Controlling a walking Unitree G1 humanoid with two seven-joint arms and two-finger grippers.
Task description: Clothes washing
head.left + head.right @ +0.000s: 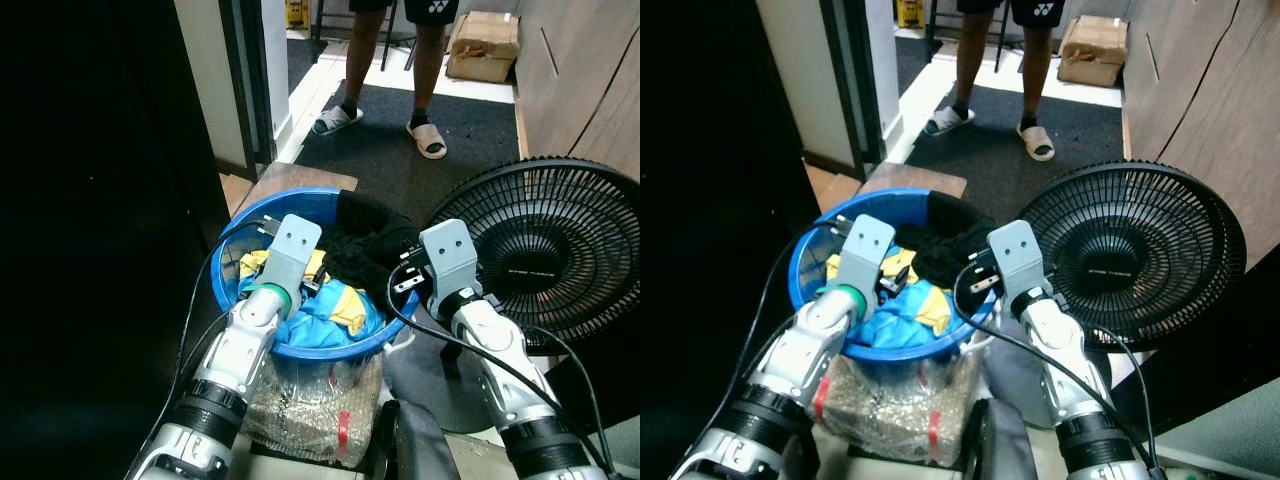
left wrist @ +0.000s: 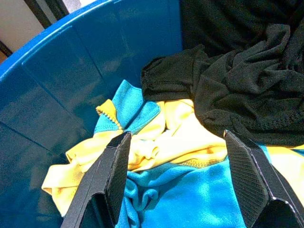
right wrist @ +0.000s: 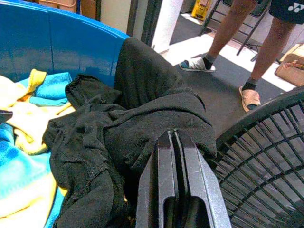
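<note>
Spread wide, the jaws of the left gripper [image 2: 175,175] hung over the yellow and blue clothes [image 2: 180,156] in the blue tub [image 1: 232,262], while the right gripper [image 3: 173,156], jaws pressed together, sat at the black garment [image 3: 142,123] draped over the rim, which could snag and slide off toward the fan [image 1: 560,250].
</note>
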